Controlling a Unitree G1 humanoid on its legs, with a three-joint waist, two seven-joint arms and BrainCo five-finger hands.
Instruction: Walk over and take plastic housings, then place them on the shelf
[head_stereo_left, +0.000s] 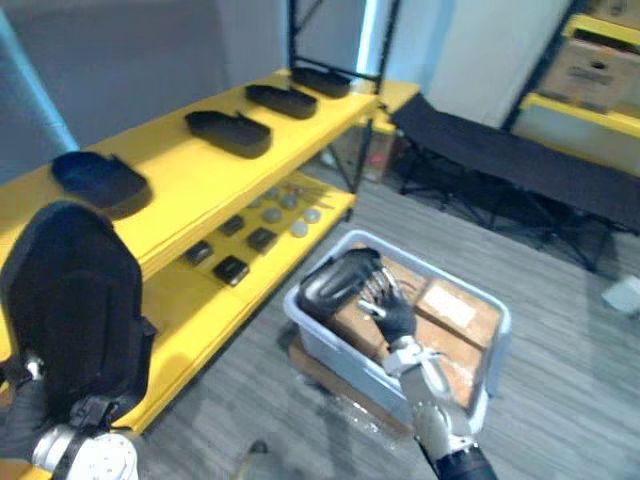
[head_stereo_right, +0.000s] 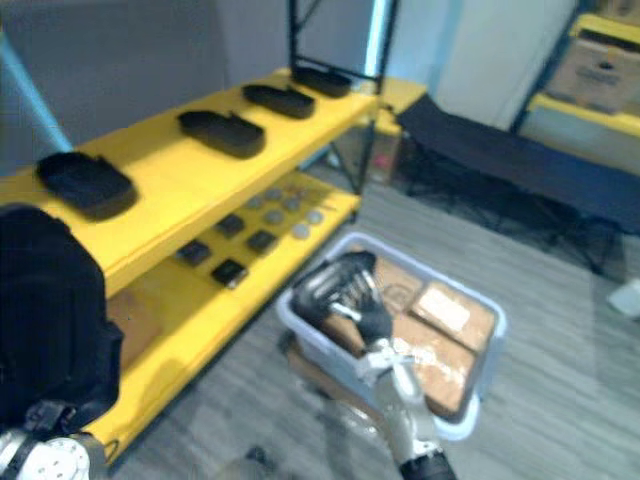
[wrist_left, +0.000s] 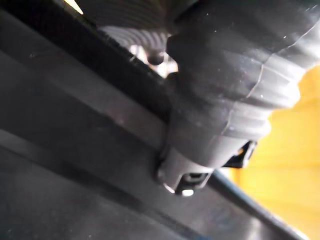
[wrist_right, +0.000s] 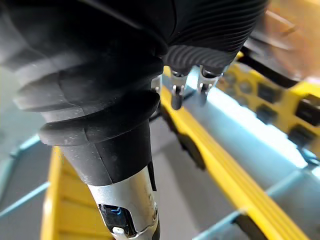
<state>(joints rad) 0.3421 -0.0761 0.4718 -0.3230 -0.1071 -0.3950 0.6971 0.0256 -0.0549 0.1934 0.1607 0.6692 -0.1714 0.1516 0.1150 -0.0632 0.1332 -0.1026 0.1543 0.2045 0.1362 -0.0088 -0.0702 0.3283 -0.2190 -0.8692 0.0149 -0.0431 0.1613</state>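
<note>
A large black plastic housing (head_stereo_left: 70, 300) stands upright at the lower left, and my left hand (head_stereo_left: 22, 420) is shut on its bottom edge. In the left wrist view the thumb (wrist_left: 182, 175) presses on the housing's dark surface (wrist_left: 75, 150). My right hand (head_stereo_left: 393, 318) is curled round a second black housing (head_stereo_left: 330, 282), which it holds tilted over the far-left part of a pale blue bin (head_stereo_left: 318, 338). Several more black housings, such as this one (head_stereo_left: 228, 132), lie in a row on the top board of the yellow shelf (head_stereo_left: 190, 190).
The shelf's lower board (head_stereo_left: 200, 300) carries small black parts (head_stereo_left: 230, 268) and grey discs (head_stereo_left: 285, 212). Flat cardboard boxes (head_stereo_left: 455, 310) lie in the bin. A black folding cot (head_stereo_left: 500, 150) stands at the back right, with another yellow rack holding cardboard boxes (head_stereo_left: 595, 70) behind it.
</note>
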